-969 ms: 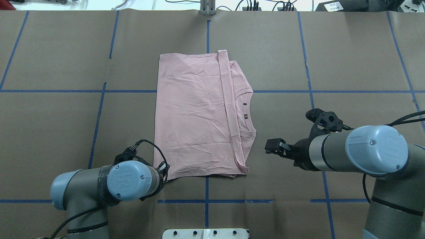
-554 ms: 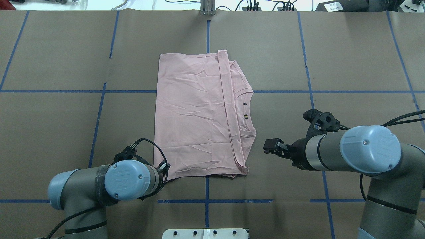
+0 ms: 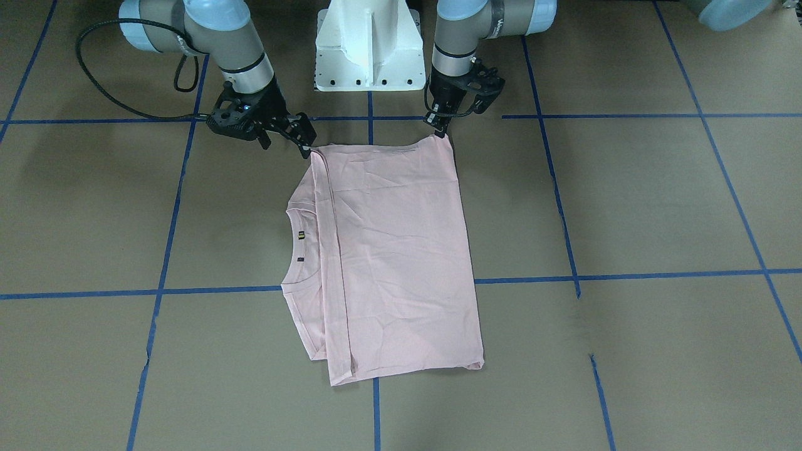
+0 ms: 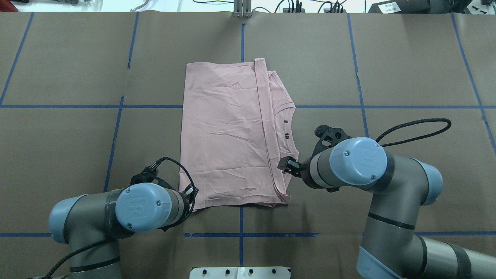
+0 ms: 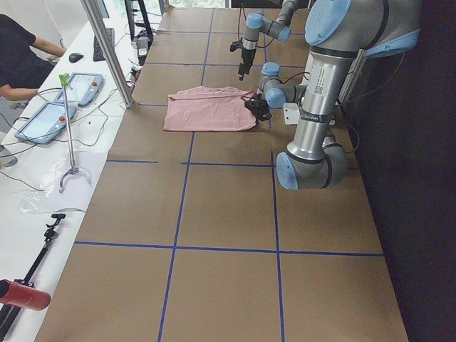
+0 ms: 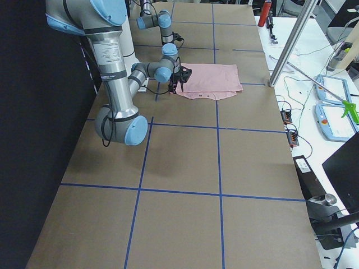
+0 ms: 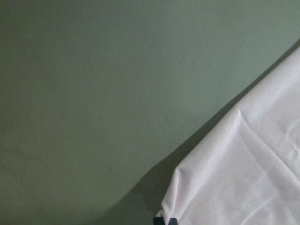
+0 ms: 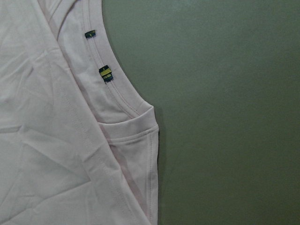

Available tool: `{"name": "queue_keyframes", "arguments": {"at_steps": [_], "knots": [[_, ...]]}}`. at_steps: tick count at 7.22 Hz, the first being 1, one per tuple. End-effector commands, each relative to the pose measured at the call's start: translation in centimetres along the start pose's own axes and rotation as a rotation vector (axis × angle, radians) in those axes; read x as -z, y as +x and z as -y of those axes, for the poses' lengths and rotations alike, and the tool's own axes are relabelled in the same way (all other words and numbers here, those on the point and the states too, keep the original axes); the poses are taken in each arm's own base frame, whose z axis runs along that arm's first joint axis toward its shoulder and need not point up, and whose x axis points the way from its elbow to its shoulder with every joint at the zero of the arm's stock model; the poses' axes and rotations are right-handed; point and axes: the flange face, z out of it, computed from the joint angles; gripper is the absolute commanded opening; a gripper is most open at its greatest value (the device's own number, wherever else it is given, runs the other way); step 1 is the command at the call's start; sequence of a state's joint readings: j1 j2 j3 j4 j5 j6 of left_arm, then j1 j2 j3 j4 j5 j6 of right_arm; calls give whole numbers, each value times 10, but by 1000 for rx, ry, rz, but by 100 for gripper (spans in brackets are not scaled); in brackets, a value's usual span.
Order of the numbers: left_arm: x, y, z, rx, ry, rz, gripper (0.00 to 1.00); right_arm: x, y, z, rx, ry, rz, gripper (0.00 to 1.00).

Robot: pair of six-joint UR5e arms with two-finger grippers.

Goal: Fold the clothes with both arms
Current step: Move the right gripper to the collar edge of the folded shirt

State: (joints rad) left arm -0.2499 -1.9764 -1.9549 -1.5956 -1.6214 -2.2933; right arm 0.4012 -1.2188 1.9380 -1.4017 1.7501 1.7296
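Waiting on the second grasp, by the look of it. T-shirt lies flat on the surface, plain side up, already folded to a narrow rectangle, spread out ahead of both hands and between them. Left hand is low at the near corner on its side. In the left wrist view the cloth bunches to a point right at the dark fingertips with shadow under it, so I read it as clenched on that corner. Right hand looks spread apart and holds nothing. It hovers at the other near corner, stacked sleeve layers just below it and the collar a bit beyond.

Risks, judged from here:
- Right hand closes on the top layer only; the layers are stacked and offset there, so the lower ones would drop out on the lift.
- Left pinch sits at the very tip of the corner; a pull could slip it free.
- Hands lifting unevenly would skew the near edge and give a crooked fold.
- Right hand descending too far would jam its fingers into the surface.
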Motion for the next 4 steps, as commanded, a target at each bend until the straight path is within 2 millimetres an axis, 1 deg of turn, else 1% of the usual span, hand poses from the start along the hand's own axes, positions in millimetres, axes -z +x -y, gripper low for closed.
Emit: {"name": "queue_keyframes", "arguments": {"at_steps": [1,3,4], "knots": [[5,0,1,-14,2,2,0,-21,-16,-5,8,-3,-31,100],[4,-1,1,-14,4,3,0,-45,-33,-5,11,-2,-57,100],[4,-1,1,-14,4,3,0,-53,-38,-11,15,-9,-65,100]]}}
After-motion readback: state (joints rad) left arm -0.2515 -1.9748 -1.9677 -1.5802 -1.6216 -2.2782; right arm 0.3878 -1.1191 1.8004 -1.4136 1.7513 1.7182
